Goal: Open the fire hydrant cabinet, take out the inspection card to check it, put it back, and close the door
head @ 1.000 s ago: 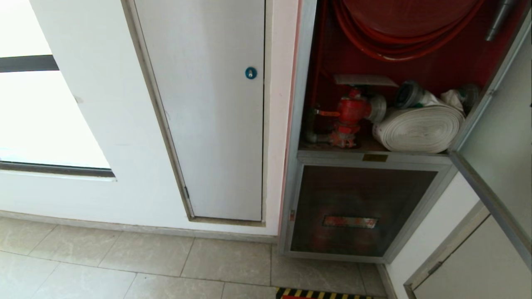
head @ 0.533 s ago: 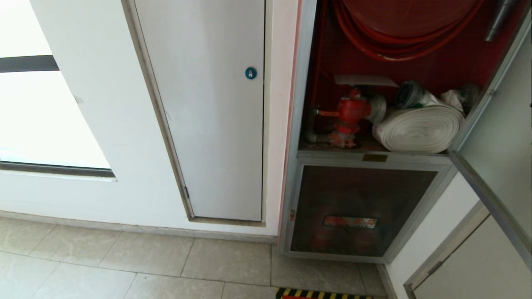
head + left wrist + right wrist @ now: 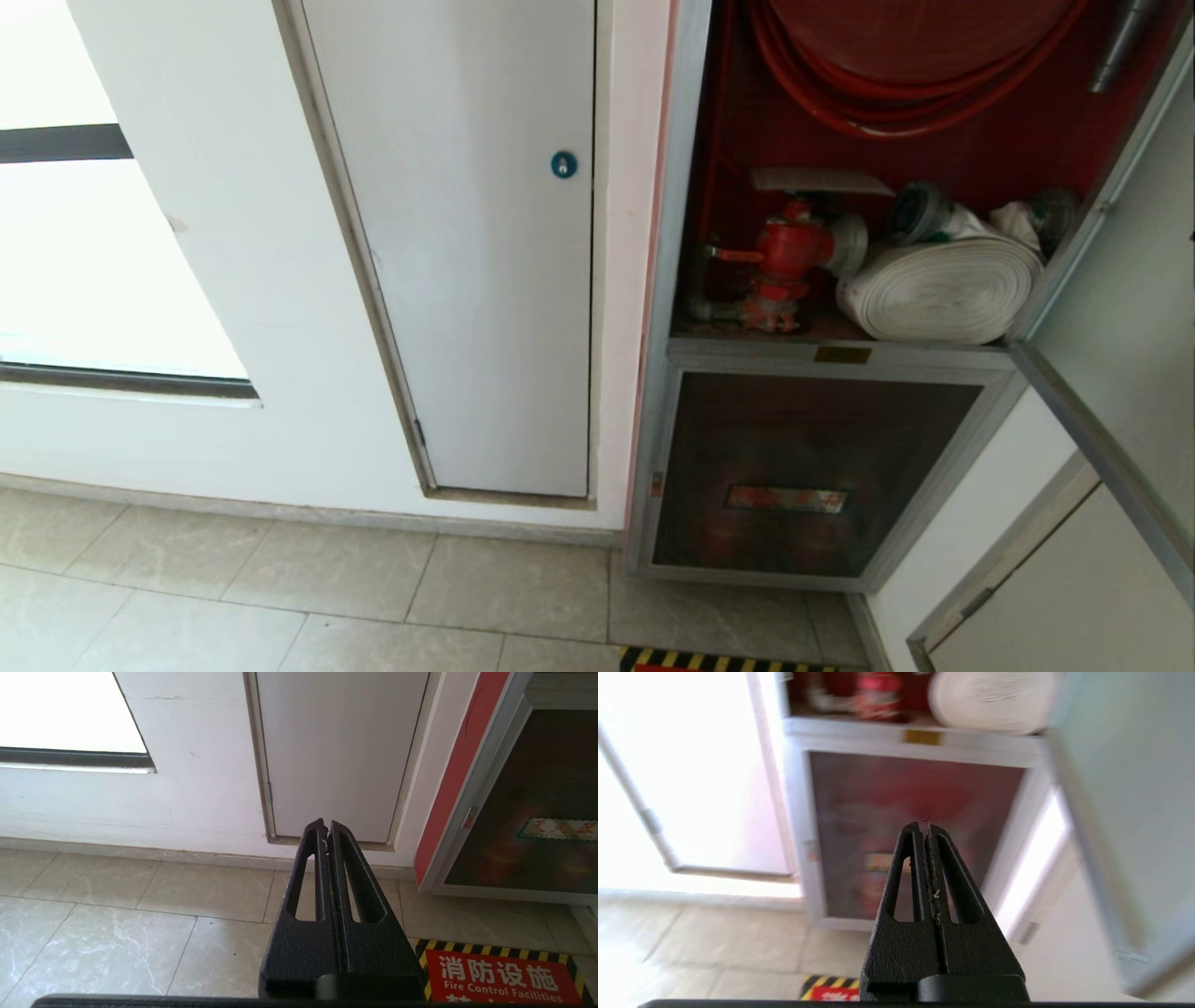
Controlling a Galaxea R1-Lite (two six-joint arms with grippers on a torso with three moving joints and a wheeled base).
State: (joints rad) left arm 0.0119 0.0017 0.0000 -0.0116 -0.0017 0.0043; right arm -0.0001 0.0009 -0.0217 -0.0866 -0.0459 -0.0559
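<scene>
The fire hydrant cabinet point(image 3: 667, 280) stands open, showing its red interior. Its door point(image 3: 1120, 308) is swung out to the right; the right wrist view shows the door point(image 3: 1125, 788) beside that arm. A pale flat sheet point(image 3: 817, 179) lies above the red valve point(image 3: 784, 252). It looks like the inspection card, but its face does not show. Neither arm is in the head view. My right gripper point(image 3: 926, 826) is shut and empty, low before the lower glass panel point(image 3: 920, 826). My left gripper point(image 3: 327, 828) is shut and empty, aimed at the foot of the white panel door point(image 3: 341, 751).
Inside the cabinet are a red hose reel point(image 3: 915, 56) and a rolled white hose point(image 3: 943, 289). The white panel door with a blue lock point(image 3: 563, 164) is left of the cabinet. A red floor sign point(image 3: 504, 975) with striped edging lies on the tiles.
</scene>
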